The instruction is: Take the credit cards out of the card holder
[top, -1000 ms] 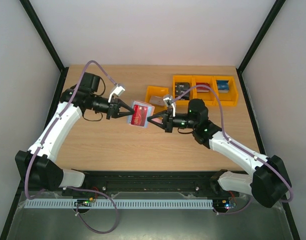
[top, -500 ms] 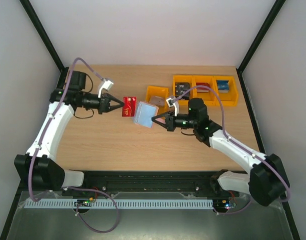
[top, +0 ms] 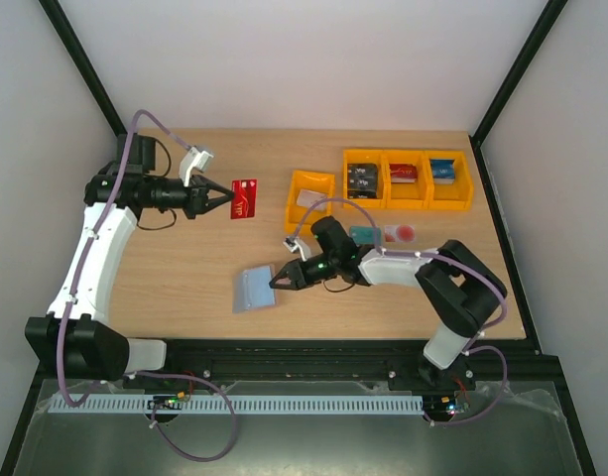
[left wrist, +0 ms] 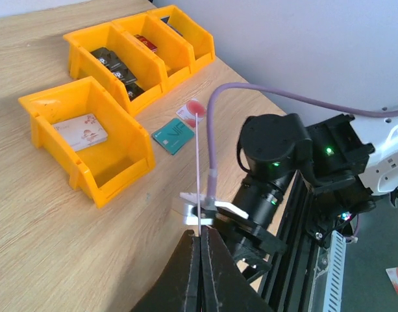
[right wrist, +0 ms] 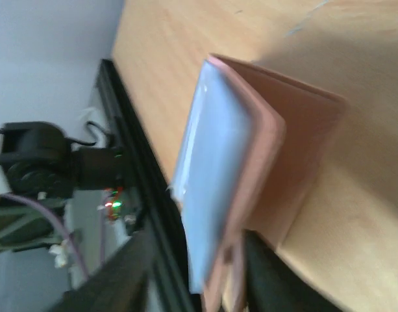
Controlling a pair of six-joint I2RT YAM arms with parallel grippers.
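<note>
Pulling cards from card holder (right wrist: pixel 302 130): red card (top: pixel 244 198) out, no card left to go.
Grips: left fingers (top: pixel 224 199) clamped on red card, raised far-left; right fingers (top: pixel 281 280) opening at card holder, low over near worktop (top: pixel 184 268), its inside blue-grey. Likely next: release red card to right fingers.

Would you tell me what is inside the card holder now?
No card shows in the card holder, being let go by the right gripper; the light blue-grey is its own inside. The red card is out, in the left gripper.
</note>
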